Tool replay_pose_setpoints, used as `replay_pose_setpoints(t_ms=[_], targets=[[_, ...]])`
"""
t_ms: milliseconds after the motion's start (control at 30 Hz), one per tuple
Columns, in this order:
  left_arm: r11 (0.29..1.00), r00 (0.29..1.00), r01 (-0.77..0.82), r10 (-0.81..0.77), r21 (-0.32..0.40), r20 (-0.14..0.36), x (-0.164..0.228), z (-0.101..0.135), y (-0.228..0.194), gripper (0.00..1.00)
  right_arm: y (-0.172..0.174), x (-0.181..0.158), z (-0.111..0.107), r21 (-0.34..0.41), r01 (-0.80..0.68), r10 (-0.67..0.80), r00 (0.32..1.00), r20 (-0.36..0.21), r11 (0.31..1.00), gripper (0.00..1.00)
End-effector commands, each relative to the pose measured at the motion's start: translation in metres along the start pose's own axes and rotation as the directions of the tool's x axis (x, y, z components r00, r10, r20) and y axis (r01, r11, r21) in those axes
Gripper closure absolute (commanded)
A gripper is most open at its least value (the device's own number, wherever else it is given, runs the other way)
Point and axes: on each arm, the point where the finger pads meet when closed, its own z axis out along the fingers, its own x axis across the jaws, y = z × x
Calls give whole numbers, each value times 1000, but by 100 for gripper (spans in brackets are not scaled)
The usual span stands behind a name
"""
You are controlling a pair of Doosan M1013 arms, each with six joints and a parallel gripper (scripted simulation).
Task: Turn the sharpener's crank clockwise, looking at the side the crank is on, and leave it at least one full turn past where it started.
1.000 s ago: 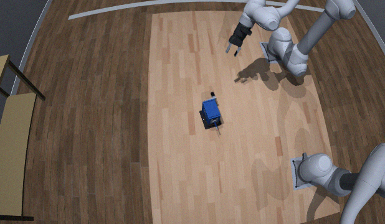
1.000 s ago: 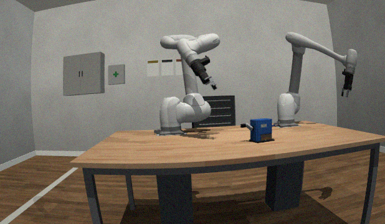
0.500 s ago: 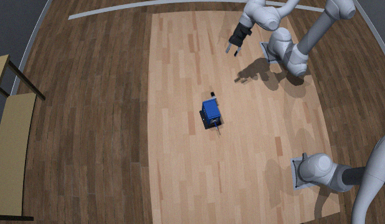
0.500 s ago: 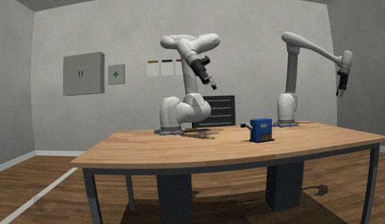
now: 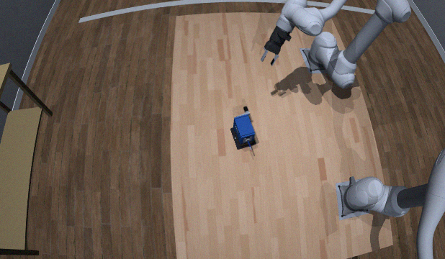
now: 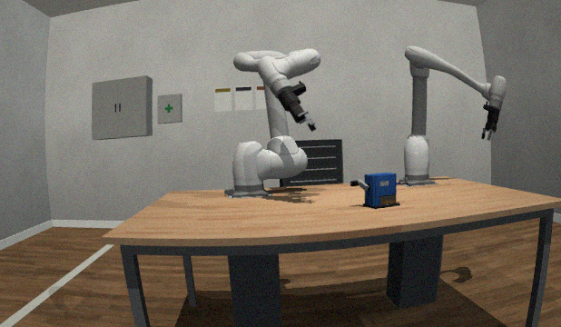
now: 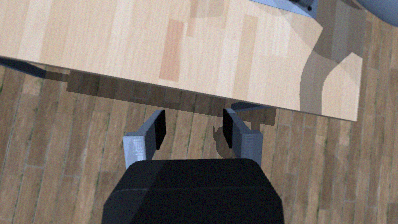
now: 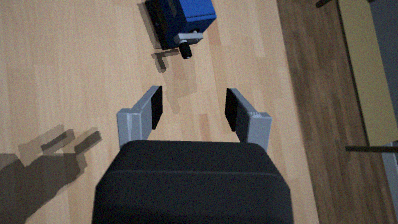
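The blue sharpener stands upright on its dark base near the middle of the table. Its crank has a grey arm and a black knob, on the side facing the right arm in the top view. Something thin sticks out of the opposite side. My right gripper is open and empty, high above the table and well short of the crank. My left gripper is open and empty, beyond the table's edge, far from the sharpener.
The wooden table carries both arm bases, which stand along one long side. A yellowish bench stands on the floor away from the table's other long side.
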Motion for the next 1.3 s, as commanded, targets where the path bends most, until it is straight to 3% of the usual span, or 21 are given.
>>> replay_pose_setpoints(t_ms=[0, 500, 1267], targets=[[1000, 1000, -3, 3, 1, 1, 5, 0, 0, 0, 0, 1, 0, 1, 0, 0, 1000, -1, 1000, 0], [998, 999, -45, 44, 40, 9, 77, 11, -6, 0, 0, 1, 0, 1, 0, 0, 1000, -1, 1000, 0], [993, 996, -90, 88, 82, 29, 147, 27, -24, 0, 0, 1, 0, 1, 0, 0, 1000, -1, 1000, 0]])
